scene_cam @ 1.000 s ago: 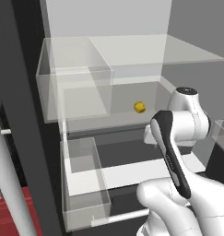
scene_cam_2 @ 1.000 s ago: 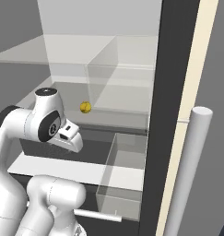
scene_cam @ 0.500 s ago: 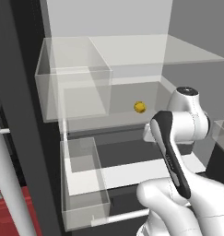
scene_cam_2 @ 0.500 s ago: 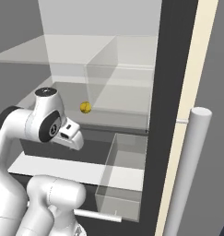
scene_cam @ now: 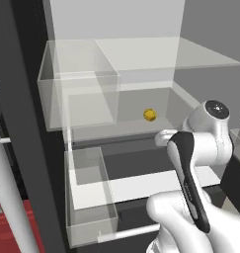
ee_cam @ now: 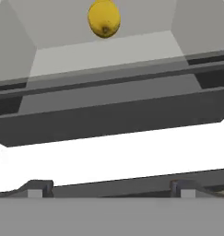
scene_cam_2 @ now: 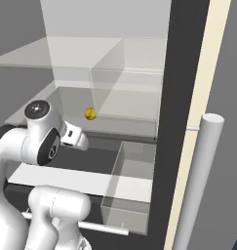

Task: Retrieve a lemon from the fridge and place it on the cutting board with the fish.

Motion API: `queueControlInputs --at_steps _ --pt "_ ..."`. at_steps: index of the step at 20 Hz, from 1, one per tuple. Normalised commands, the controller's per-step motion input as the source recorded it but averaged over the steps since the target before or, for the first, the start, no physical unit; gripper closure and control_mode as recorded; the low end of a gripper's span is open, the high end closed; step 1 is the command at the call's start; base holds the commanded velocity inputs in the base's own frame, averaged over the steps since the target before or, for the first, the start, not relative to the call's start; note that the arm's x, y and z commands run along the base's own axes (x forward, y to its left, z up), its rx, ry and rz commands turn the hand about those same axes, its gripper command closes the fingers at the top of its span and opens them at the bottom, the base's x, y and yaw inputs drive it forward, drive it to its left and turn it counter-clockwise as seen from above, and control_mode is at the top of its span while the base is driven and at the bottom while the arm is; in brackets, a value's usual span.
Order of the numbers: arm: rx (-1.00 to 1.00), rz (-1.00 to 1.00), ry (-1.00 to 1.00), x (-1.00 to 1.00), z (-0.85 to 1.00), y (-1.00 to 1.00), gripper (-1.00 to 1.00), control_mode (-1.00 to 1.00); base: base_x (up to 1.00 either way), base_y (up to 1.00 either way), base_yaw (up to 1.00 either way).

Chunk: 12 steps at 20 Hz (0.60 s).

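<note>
our arm has drawn back and lowered since before: we are tilting our hand (ee_cam: 108,188) up, jaws wide and empty, facing the lemon (ee_cam: 104,18); light, firm, rolly, so we are aiming across its middle.

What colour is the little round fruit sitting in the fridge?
The lemon is yellow with a small dark spot. It shows best in the hand view.
</note>
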Motion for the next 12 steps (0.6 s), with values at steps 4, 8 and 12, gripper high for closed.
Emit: queueControlInputs --at_steps 4,8,12 --pt "-0.19 0.01 -0.11 0.0 0.64 0.01 -1.0 -1.0 0.0 0.0 0.0" --pt "-0.14 0.0 -0.16 0.01 0.41 0.06 -1.0 -1.0 0.0 0.0 0.0" --pt "0.0 0.0 -0.11 0.14 0.12 0.0 -1.0 -1.0 0.0 0.0 0.0"
